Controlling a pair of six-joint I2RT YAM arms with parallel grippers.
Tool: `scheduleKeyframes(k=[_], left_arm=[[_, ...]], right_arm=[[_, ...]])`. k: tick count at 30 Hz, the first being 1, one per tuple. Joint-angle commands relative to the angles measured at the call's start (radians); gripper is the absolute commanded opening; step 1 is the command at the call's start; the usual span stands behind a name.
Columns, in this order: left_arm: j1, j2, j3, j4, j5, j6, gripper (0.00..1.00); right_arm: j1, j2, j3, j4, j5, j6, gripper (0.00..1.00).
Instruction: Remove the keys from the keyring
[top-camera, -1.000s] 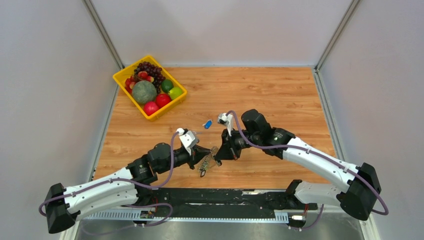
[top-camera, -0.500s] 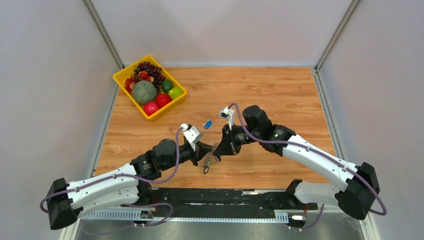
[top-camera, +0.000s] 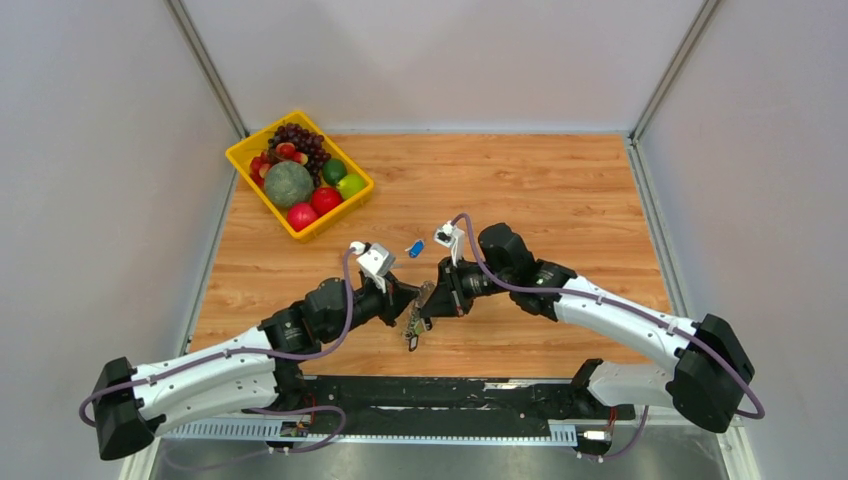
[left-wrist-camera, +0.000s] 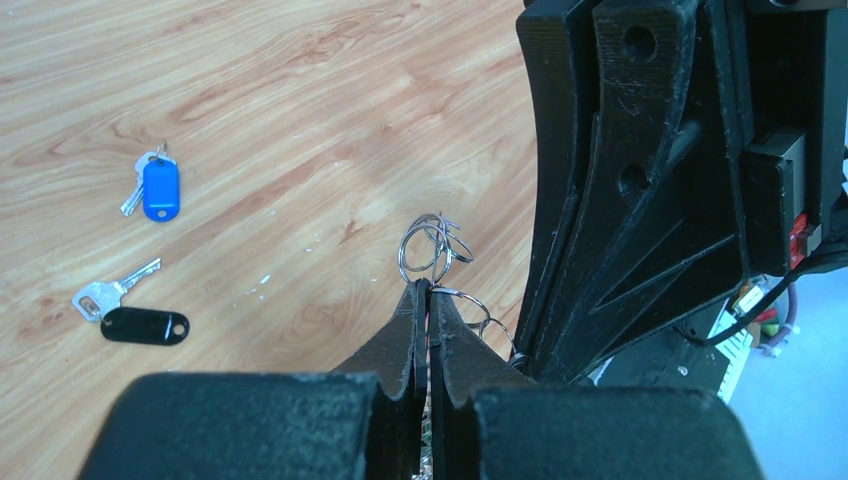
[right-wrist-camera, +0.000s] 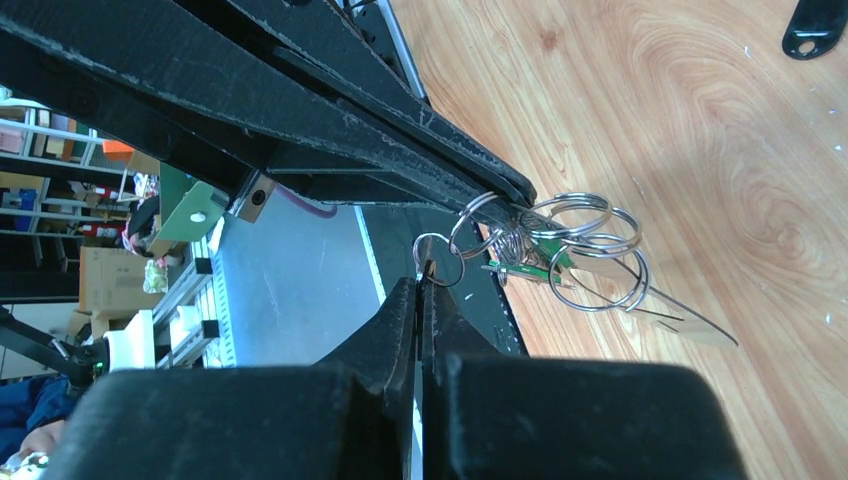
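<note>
From above, the left claw (top-camera: 408, 300) and right claw (top-camera: 432, 298) meet just nearer the arm bases than the blue-tagged silver key (top-camera: 415, 247). Both are clamped on the thin grey wire keyring (top-camera: 424, 292). I'd brace one side and gently twist the coil open.

Left wrist: the closed tips pinch loops to the right of that key.

Right wrist: the closed tips nip a small loop, with the flat silver keys (right-wrist-camera: 690, 322) hanging beyond. The blue-tagged key is unseen.

— What are you counting on the table?
— Two grippers: left gripper (left-wrist-camera: 425, 292), right gripper (right-wrist-camera: 420, 285). One bunch of keys (top-camera: 411, 329) is hanging. Two tagged sets are lying loose — blue tag (left-wrist-camera: 159, 188), black tag (left-wrist-camera: 144, 326). One yellow basket (top-camera: 336, 212).
</note>
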Motion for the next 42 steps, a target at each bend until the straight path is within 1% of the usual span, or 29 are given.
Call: scheduleKeyframes(k=[1, 5, 18, 19, 22, 23, 25, 30, 34, 37, 38, 41, 42], left_arm=[[0.015, -0.057, -0.005, 0.094, -0.095, -0.039, 0.00], [0.017, -0.098, -0.024, 0.121, -0.092, -0.056, 0.00], [0.020, -0.149, -0.036, 0.122, -0.088, -0.079, 0.00], [0.020, -0.150, -0.037, 0.120, -0.086, -0.076, 0.00], [0.020, -0.154, -0.042, 0.122, -0.074, -0.064, 0.00], [0.020, -0.154, -0.045, 0.126, -0.062, -0.061, 0.00], [0.020, -0.156, -0.050, 0.135, -0.037, -0.051, 0.00], [0.020, -0.148, -0.049, 0.144, 0.036, -0.037, 0.00], [0.020, -0.136, -0.039, 0.146, 0.097, -0.031, 0.00], [0.020, -0.119, -0.030, 0.150, 0.126, -0.035, 0.00], [0.020, -0.109, -0.025, 0.154, 0.136, -0.039, 0.00], [0.020, -0.089, -0.017, 0.163, 0.163, -0.056, 0.00], [0.020, -0.086, -0.013, 0.165, 0.172, -0.058, 0.00]], right_arm=[[0.037, -0.005, -0.033, 0.059, -0.060, 0.045, 0.00], [0.037, -0.003, -0.054, 0.060, -0.044, 0.037, 0.00], [0.038, -0.004, -0.088, 0.060, -0.034, 0.020, 0.00], [0.038, -0.008, -0.089, 0.060, -0.036, 0.018, 0.04], [0.037, -0.032, -0.084, 0.047, -0.040, -0.007, 0.26], [0.037, -0.045, -0.074, 0.036, -0.037, -0.022, 0.32], [0.037, -0.077, -0.055, 0.005, -0.020, -0.065, 0.36], [0.037, -0.203, -0.004, -0.071, 0.067, -0.204, 0.37], [0.036, -0.300, 0.018, -0.073, 0.158, -0.267, 0.38], [0.036, -0.334, 0.045, -0.071, 0.215, -0.300, 0.39], [0.037, -0.336, 0.052, -0.070, 0.229, -0.308, 0.38], [0.037, -0.319, 0.079, -0.067, 0.232, -0.316, 0.28], [0.037, -0.310, 0.086, -0.068, 0.228, -0.314, 0.28]])
